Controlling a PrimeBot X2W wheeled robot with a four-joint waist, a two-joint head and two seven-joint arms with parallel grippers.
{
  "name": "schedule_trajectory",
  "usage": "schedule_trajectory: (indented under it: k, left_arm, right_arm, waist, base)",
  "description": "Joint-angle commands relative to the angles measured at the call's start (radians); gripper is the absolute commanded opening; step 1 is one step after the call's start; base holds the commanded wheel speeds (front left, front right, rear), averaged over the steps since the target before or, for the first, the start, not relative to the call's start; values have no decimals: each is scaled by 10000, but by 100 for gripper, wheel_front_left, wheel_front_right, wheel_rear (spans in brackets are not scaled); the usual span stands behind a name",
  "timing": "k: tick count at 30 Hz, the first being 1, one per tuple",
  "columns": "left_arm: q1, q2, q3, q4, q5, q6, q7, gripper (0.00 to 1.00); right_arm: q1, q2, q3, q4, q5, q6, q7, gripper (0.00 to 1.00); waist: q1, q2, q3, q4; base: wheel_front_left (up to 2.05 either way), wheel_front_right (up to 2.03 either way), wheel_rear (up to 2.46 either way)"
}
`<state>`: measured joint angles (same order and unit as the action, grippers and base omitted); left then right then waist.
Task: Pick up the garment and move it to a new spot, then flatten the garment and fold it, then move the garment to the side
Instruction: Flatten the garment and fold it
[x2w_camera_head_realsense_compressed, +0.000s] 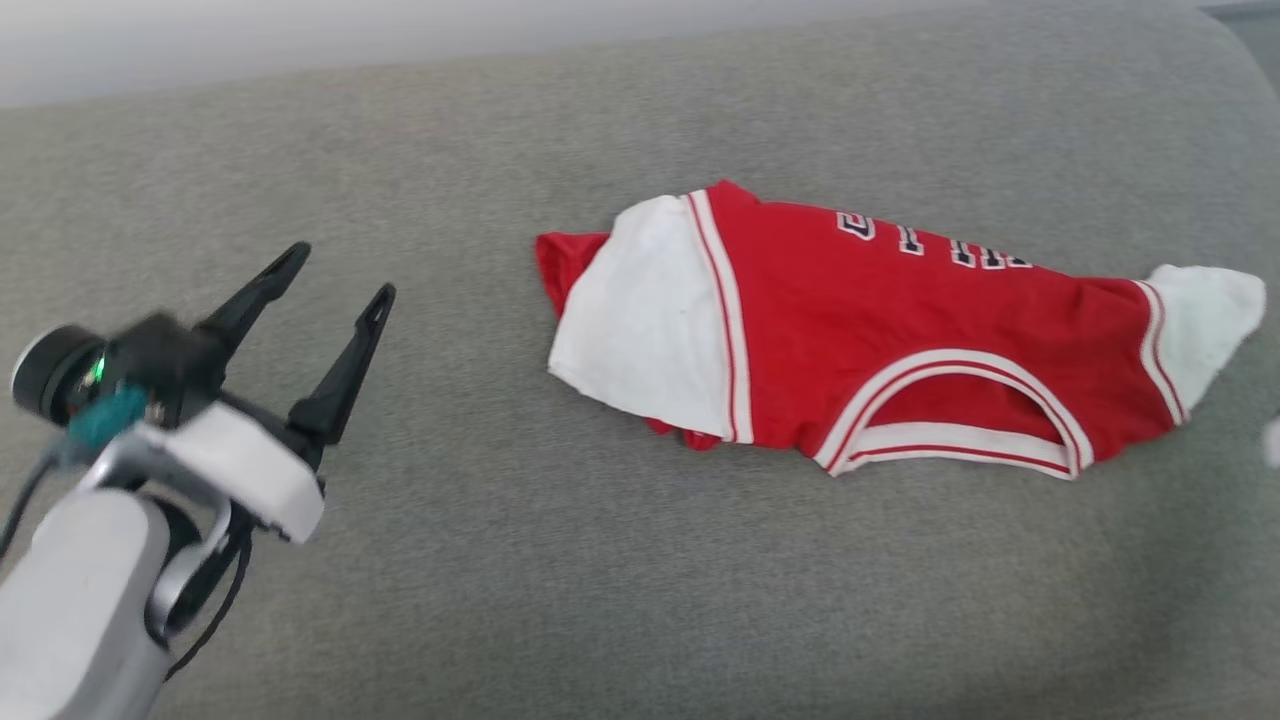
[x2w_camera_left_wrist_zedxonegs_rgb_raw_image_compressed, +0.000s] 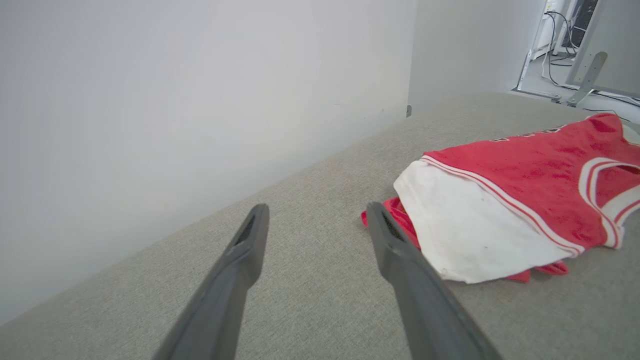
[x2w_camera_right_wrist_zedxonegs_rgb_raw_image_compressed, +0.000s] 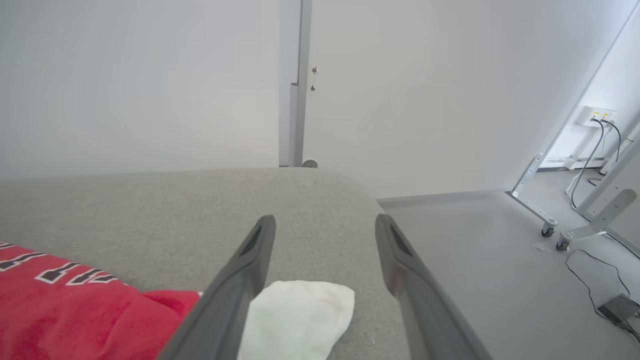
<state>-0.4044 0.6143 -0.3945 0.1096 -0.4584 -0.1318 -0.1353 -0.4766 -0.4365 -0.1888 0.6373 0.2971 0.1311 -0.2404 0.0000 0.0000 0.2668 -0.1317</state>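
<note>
1. Grey woven fabric covers the padded surface (x2w_camera_head_realsense_compressed: 300, 600) that carries everything. At the left, the left tool (x2w_camera_head_realsense_compressed: 342, 272) hangs above it with its two fingers spread wide and nothing between them.
2. To the right of this tool, well apart from it, lies the garment (x2w_camera_head_realsense_compressed: 880, 330), crumpled, on the right half of the surface. Its long axis runs from left to right, and the white sleeve end (x2w_camera_head_realsense_compressed: 640, 320) faces the left tool.
3. At the far right, the other white end (x2w_camera_right_wrist_zedxonegs_rgb_raw_image_compressed: 300, 312) lies just below the right tool (x2w_camera_right_wrist_zedxonegs_rgb_raw_image_compressed: 325, 220), whose fingers are also spread and empty.
4. I judge that the right arm is nearer, so the pick-up probably begins there, or both ends are taken together.
</note>
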Motion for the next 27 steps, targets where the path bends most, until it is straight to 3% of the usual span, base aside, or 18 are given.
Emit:
schedule_trajectory:
  k: [1,7,13,16,26,27]
  left_arm:
    - [-271,102,-195,14,-312,25,302,100]
    - [-1901,989,-2675,191,-3330,26,4090,100]
    - [-3042,853,-3452,940,-5722,25,6659,100]
    - [-3546,812,-3757,1301,-6079,25,7214,100]
    - [-4090,803,-4681,1905,-6883,23,7663,100]
    - [-4159,822,-4739,1878,-6883,23,7561,94]
  right_arm:
    - [129,129,180,-226,-43,-7,-87,100]
    - [354,571,1622,-1593,184,-7,82,100]
    - [349,794,2256,-2222,197,-7,256,100]
    - [271,956,2390,-2395,224,-7,273,100]
    - [199,1176,2393,-2281,263,-7,231,100]
    - [184,1203,2409,-2275,268,-7,218,100]
  waist:
    - [0,0,-29,-225]
    - [0,0,162,-809]
    - [0,0,477,-1207]
    - [0,0,654,-1413]
    - [0,0,892,-1846]
    - [0,0,902,-1867]
  base:
    - [0,0,0]
    - [0,0,0]
    - [0,0,0]
    - [0,0,0]
    - [0,0,0]
    - [0,0,0]
